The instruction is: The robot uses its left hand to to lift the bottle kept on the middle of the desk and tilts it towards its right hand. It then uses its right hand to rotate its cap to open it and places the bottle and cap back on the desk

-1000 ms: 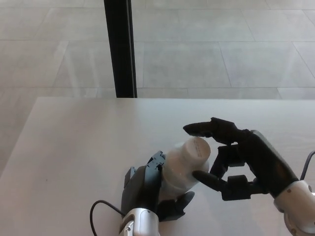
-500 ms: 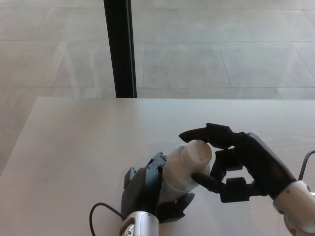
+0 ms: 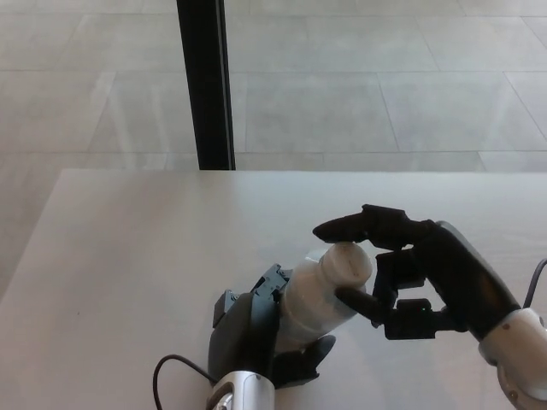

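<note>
Tilting looks done: left hand point(image 3: 256, 337) grips the white plastic bottle point(image 3: 316, 295); right hand point(image 3: 410, 273) pinches its white round cap point(image 3: 349, 260); unscrewing and setting down remain.

Left robot hand point(image 3: 256, 329) gripping bottle point(image 3: 318, 295), right robot hand point(image 3: 410, 273) on cap point(image 3: 349, 261)

Near the front edge of the pale rectangular desk point(image 3: 128, 256), the white plastic bottle point(image 3: 320, 295) sits in the black left hand point(image 3: 256, 337), its cap point(image 3: 349, 261) tilted rightward between the black right hand's point(image 3: 419, 278) fingers point(image 3: 346, 227).
</note>
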Robot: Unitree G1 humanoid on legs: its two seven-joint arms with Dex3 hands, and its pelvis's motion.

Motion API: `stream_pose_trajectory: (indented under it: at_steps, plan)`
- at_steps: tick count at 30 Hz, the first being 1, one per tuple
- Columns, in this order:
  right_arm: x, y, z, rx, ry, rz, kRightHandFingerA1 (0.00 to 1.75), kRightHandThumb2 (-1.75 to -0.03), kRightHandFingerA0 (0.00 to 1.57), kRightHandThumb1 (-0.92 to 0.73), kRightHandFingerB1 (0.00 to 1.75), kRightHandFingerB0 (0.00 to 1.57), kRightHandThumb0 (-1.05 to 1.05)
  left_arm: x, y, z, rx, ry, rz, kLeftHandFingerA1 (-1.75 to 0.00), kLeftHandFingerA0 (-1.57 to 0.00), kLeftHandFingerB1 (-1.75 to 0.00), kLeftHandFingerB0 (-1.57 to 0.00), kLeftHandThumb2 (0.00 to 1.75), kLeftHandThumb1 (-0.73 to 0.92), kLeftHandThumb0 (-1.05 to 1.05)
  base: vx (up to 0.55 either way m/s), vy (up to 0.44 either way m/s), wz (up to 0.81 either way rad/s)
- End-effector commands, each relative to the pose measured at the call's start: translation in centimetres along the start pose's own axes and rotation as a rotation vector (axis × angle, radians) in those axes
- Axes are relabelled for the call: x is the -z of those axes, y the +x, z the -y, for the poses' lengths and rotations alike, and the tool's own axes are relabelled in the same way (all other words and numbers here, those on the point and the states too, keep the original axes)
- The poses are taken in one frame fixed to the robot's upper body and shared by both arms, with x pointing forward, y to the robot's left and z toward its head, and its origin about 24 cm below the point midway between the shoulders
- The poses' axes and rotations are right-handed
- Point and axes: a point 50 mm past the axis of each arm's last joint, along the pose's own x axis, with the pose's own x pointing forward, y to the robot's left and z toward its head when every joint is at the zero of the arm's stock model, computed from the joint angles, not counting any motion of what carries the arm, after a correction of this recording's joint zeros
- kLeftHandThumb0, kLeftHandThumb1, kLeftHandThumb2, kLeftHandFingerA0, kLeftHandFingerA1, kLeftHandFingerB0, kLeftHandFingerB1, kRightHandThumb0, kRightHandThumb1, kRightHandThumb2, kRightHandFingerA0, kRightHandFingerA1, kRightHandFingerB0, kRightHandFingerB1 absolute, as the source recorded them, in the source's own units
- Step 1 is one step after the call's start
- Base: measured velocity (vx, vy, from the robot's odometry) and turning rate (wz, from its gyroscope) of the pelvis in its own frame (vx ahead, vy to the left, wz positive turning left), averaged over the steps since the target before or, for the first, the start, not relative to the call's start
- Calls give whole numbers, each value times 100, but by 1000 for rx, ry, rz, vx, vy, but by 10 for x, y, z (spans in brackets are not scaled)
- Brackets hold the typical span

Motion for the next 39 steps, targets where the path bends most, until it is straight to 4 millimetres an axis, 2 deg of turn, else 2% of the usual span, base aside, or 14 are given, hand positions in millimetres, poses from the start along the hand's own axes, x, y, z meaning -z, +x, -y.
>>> stream_pose_trajectory:
  at_steps: [1, 2, 3, 5, 8, 9, 19, 21, 27, 28, 29, 30, 35, 39]
  plan:
    - [-4, -2, 4, 7, -2, 35, 134, -67, 109, -73, 55, 57, -35, 28, -6, 3, 18, 73, -114, -128, -73, -68, -48, 69, 76, -5, 0, 0, 0]
    - [-4, -2, 4, 6, 0, 35, 134, -69, 110, -73, 55, 58, -32, 28, -5, 3, 17, 71, -127, -143, -75, -69, -50, 66, 79, -6, 0, 0, 0]
    - [-4, -3, 3, 5, -1, 41, 143, -75, 104, -73, 62, 72, -26, 28, -5, 2, 15, 79, -125, -101, -59, -68, -48, 72, 75, -5, 0, 0, 0]
    - [-3, -3, 4, -2, -8, 42, 155, -110, 95, -54, 104, 93, -15, 29, -5, 2, 16, 86, -121, -119, -66, -67, -48, 69, 76, -5, 0, 0, 0]
    - [-3, -3, 4, -6, -10, 43, 155, -110, 95, -54, 104, 93, -15, 29, -6, 2, 12, 93, -119, -119, -66, -67, -48, 69, 76, -5, 0, 0, 0]
    - [-2, -3, 3, -20, -49, 28, 164, -129, 98, -43, 145, 89, -19, 30, -5, 2, 18, 85, -132, -110, -65, -69, -51, 68, 78, -6, 0, 0, 0]
    - [-2, -7, 1, -36, -67, 13, 171, -135, 98, -41, 152, 84, -17, 32, -6, 3, 21, 89, -143, -131, -71, -69, -50, 68, 80, -6, 0, 0, 0]
    - [-3, -7, 2, -41, -77, 18, 175, -137, 97, -40, 157, 84, -15, 33, -6, 3, 12, 78, -151, -100, -64, -66, -47, 71, 78, -5, 0, 0, 0]
    - [-2, -6, 5, -36, -135, 36, 175, -140, 100, -43, 155, 82, -15, 34, -7, 3, 22, 84, -144, -133, -66, -74, -55, 79, 77, -4, 0, 0, 0]
    - [-3, -6, 6, -23, -139, 48, 175, -142, 100, -41, 155, 83, -15, 34, -7, 2, 23, 87, -140, -95, -61, -66, -47, 75, 77, -4, 0, 0, 0]
    - [-3, -5, 7, -14, -140, 65, 175, -143, 99, -41, 155, 83, -14, 34, -6, 2, 26, 91, -140, -91, -59, -64, -45, 72, 78, -4, 0, 0, 0]
    - [-4, -5, 8, -12, -143, 72, 175, -144, 99, -41, 156, 83, -14, 35, -7, 2, 25, 87, -139, -113, -63, -73, -52, 72, 79, -5, 0, 0, 0]
    - [-9, -2, 9, 6, -171, 124, 175, -145, 97, -40, 155, 84, -15, 36, -7, 2, 26, 94, -146, -94, -61, -66, -47, 73, 78, -5, 0, 0, 0]
    - [-14, 0, 11, 4, -202, 174, 175, -146, 97, -40, 155, 84, -17, 37, -7, 2, 22, 109, -146, -108, -66, -69, -51, 71, 77, -4, 0, 0, 0]
